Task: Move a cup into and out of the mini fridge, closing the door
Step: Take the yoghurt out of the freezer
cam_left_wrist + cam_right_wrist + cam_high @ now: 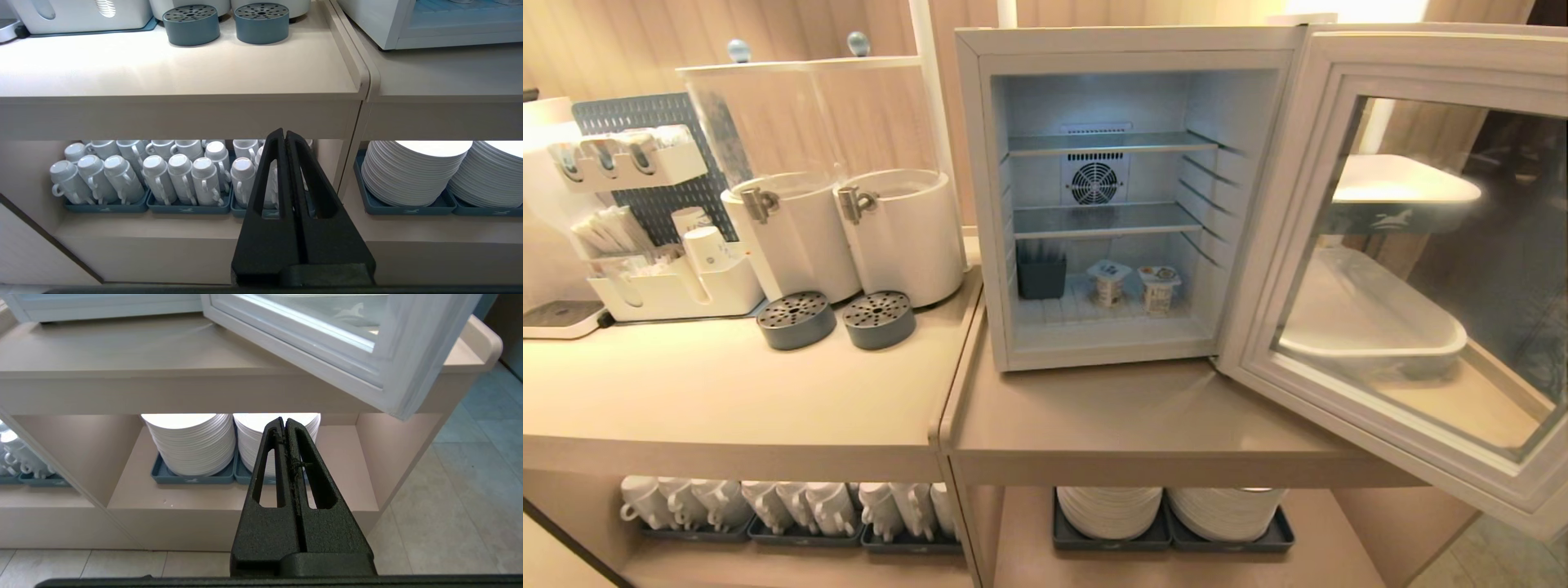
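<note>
From the head camera, the mini fridge (1127, 196) stands on the right-hand counter (1111, 416) with its door (1413, 269) swung wide open to the right, the glass pane facing out over the counter's edge. Inside, two shelves are bare; on the floor of the fridge sit two small cups (1134, 286) side by side, with a dark box (1041, 273) to their left. On the left-hand counter stand two white drink dispensers (849, 229), each with a grey round drip tray (837, 320) in front. No arm shows in this view.

From the left wrist camera, the left gripper (284, 136) hangs low in front of the counter with its fingers pressed together, holding nothing. Beyond it are rows of white mugs (163, 173) on the lower shelf, and stacked plates (412, 171) to one side.

From the right wrist camera, the right gripper (284, 424) is likewise closed and empty, below the open door's corner (392, 396), in front of the plate stacks (192, 445).
</note>
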Controlling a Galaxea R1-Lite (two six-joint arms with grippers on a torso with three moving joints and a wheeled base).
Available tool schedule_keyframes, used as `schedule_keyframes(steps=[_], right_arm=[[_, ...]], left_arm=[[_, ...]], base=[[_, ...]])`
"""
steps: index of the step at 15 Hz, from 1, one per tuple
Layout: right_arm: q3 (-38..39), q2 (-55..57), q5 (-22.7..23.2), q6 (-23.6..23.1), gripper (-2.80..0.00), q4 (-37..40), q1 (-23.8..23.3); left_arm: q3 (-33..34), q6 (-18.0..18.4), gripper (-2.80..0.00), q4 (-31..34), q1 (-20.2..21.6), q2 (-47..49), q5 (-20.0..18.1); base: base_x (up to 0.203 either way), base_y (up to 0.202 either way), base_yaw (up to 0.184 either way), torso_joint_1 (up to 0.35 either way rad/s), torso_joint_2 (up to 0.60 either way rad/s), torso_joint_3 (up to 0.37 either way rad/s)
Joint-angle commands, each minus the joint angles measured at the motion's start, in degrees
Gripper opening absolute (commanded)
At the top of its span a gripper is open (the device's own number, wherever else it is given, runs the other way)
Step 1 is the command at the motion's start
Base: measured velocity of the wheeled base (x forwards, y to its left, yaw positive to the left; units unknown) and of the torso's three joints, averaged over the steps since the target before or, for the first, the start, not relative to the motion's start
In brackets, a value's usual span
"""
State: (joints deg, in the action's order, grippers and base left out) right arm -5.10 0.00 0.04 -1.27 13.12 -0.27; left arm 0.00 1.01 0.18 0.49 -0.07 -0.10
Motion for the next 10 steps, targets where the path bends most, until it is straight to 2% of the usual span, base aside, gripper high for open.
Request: schedule_keyframes(steps=[1, 7, 10], right_arm=[[0.0, 0.04, 0.05, -0.05, -2.8, 0.07, 0.0], [0.0, 0.06, 0.01, 0.04, -2.8, 0.07, 0.0], [0.0, 0.07, 0.05, 0.04, -2.8, 0.07, 0.0]], left_arm=[[0.09, 0.16, -2.8, 0.0, -0.04, 0.02, -0.08], [0.04, 0.18, -2.8, 0.0, -0.02, 0.02, -0.08], [0.07, 0.13, -2.8, 0.0, 0.01, 0.0, -0.08]], base=[[0.0, 0.0, 0.0, 0.0, 0.0, 0.0], [0.0, 0.0, 0.0, 0.0, 0.0, 0.0], [0.001, 0.147, 0.001, 0.0, 0.01, 0.002]])
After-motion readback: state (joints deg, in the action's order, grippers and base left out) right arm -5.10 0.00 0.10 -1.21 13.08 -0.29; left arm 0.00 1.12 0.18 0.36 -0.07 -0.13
